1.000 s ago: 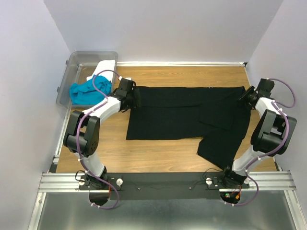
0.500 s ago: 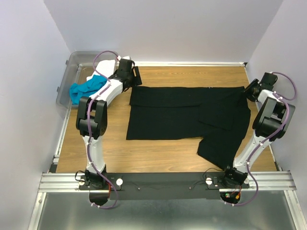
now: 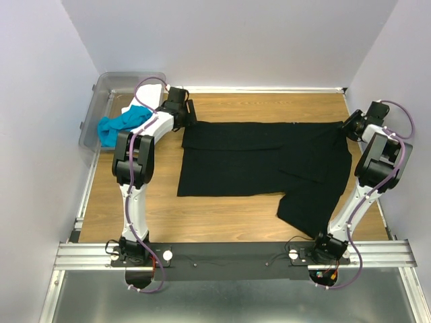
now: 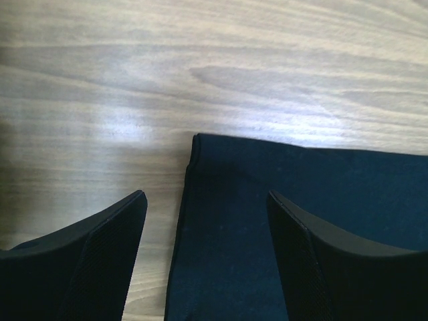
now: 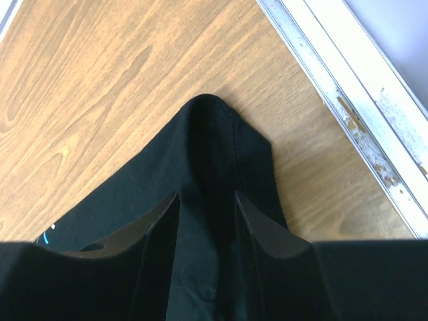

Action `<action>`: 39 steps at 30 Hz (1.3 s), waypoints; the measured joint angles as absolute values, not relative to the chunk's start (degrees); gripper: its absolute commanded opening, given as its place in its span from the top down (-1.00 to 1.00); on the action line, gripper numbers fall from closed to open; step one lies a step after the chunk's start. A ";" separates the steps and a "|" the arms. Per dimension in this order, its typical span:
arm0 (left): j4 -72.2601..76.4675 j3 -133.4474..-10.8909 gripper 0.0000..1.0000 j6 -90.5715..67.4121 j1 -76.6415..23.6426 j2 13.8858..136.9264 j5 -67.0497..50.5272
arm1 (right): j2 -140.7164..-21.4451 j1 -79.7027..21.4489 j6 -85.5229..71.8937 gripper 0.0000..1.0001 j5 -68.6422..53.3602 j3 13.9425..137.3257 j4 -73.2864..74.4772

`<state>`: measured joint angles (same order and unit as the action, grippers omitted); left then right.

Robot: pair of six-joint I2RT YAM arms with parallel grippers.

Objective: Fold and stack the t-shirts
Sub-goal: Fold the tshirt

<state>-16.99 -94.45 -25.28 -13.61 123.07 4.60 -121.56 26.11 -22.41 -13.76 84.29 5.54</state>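
Black shirt [image 3: 256, 158] is spread flat on the table [image 3: 222, 215], long side running left to right. One sleeve is already tucked in over the body and the other flap hangs toward the near edge on the right. It's light, floppy cloth with no stiffness at all. It'll sag and drag wherever it isn't held, so I'd say the two far corners are the spots to grab, taking both layers so it lifts evenly.

Left gripper [image 3: 188, 113] sits at the far left corner. In the wrist view its fingers are spread wide and straddle that corner with nothing between them yet. One is over bare wood and the other over the cloth, and I can't tell if they touch down.

Right gripper [image 3: 348, 128] is at the far right corner. Its fingers are still partly open with a ridge of black cloth bunched up between them, so it hasn't pinched the corner yet.

Judging from that, both sides need to close before any lifting, otherwise the shirt will just skew.

The clear bin [image 3: 108, 84] is in the far left corner of the table. The turquoise shirt [image 3: 116, 126] is crumpled at its near end, and the white shirt [image 3: 126, 108] is bunched just behind it. Both are unfolded, and there's no stack anywhere yet.
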 measured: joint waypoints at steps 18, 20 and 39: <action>-17.10 -94.28 -0.22 -24.69 -13.50 125.27 2.11 | -126.08 26.48 -20.91 0.54 -21.23 88.95 5.17; -17.08 -94.28 -0.18 -24.56 -13.50 125.45 1.89 | -126.08 26.48 -20.80 0.62 -21.61 88.99 5.15; -16.78 -95.02 0.44 -23.83 -12.86 126.91 1.65 | -126.13 26.48 -19.84 0.99 -22.37 91.00 5.23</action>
